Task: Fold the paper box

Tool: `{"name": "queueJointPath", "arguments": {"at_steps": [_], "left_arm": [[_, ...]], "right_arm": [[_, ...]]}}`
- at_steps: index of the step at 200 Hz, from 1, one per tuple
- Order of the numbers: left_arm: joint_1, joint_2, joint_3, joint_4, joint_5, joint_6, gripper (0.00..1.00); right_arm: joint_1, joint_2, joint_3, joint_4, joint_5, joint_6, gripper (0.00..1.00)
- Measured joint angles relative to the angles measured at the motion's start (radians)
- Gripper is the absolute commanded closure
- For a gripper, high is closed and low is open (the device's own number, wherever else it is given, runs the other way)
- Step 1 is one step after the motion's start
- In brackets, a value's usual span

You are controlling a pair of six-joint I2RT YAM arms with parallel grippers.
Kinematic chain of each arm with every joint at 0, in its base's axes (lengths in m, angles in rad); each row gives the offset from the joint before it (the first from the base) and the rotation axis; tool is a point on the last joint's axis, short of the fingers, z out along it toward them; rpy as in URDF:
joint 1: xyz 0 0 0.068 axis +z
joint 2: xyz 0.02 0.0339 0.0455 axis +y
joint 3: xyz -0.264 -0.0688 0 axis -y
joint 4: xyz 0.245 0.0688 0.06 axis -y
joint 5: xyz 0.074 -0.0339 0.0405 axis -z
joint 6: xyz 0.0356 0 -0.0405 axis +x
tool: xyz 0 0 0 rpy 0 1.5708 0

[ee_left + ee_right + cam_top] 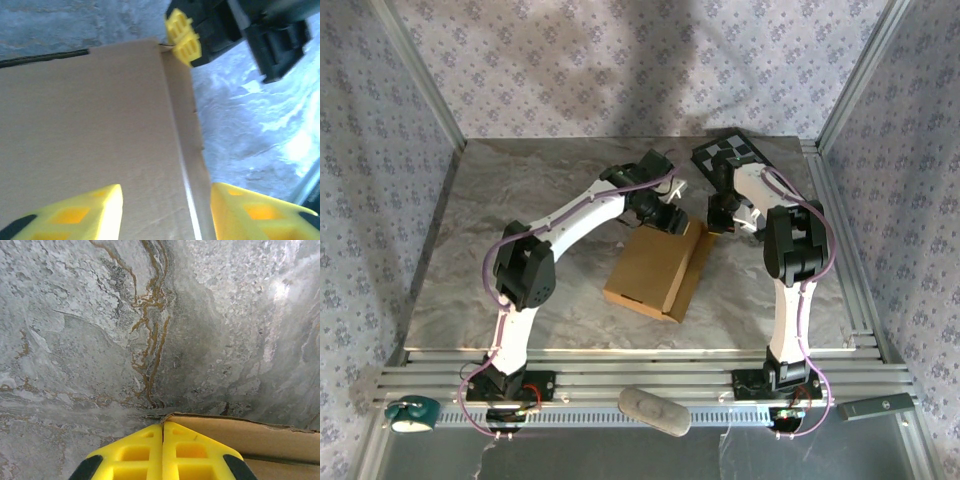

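Two tools in play here, so starting with those. My left tool (165, 215) has its yellow fingers (75, 215) standing apart, roughly halfway open, with nothing clamped between them. It hovers over the far end of the paper box (655, 265). In the left wrist view the crease where the flat top face meets the side flap runs right through the gap between the fingers. I honestly can't tell if either finger is touching the cardboard.

My right tool (162, 429) is squeezed all the way closed, fingers pinched on the thin cardboard of the box's side flap, holding it. Its tip sits right at a corner of the box, against the cardboard edge. The left wrist camera catches those same closed fingers at the box's far right corner.

The box itself is plain tan corrugated cardboard. It lies near the middle of the grey marbled worktop (520, 200), between the two arms and turned at an angle. It reads as a shallow box with a long panel along its right side tilted upward.

Further back, by the far edge behind the right arm, a black-and-white checkerboard panel (730, 152) lies flat, apart from the box.
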Motion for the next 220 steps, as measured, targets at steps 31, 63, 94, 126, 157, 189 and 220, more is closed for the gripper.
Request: {"name": "queueJointPath", "arguments": {"at_steps": [31,63,94,126,157,189,220], "left_arm": [[-0.021,0.029,-0.005,0.027,0.053,-0.038,0.58],[-0.039,0.056,-0.033,0.052,0.081,-0.061,0.58],[-0.043,0.076,-0.062,0.068,0.097,-0.074,0.59],[-0.042,0.078,-0.098,0.108,0.116,-0.082,0.59],[-0.046,0.078,-0.126,0.135,0.127,-0.081,0.59],[-0.055,0.078,-0.145,0.148,0.126,-0.08,0.59],[-0.06,0.078,-0.148,0.153,0.126,-0.072,0.59]], "right_arm": [[0.0,0.0,0.0,0.0,-0.002,0.0,1.0],[0.0,0.0,0.0,0.0,-0.002,0.0,1.0],[0.0,0.001,0.0,0.0,-0.002,-0.004,1.0],[0.0,0.01,0.0,-0.001,-0.001,-0.008,1.0],[0.002,0.028,0.002,-0.01,0.002,-0.015,1.0],[0.01,0.051,0.017,-0.026,0.003,-0.019,1.0],[0.016,0.06,0.043,-0.045,0.011,-0.024,1.0]]}}
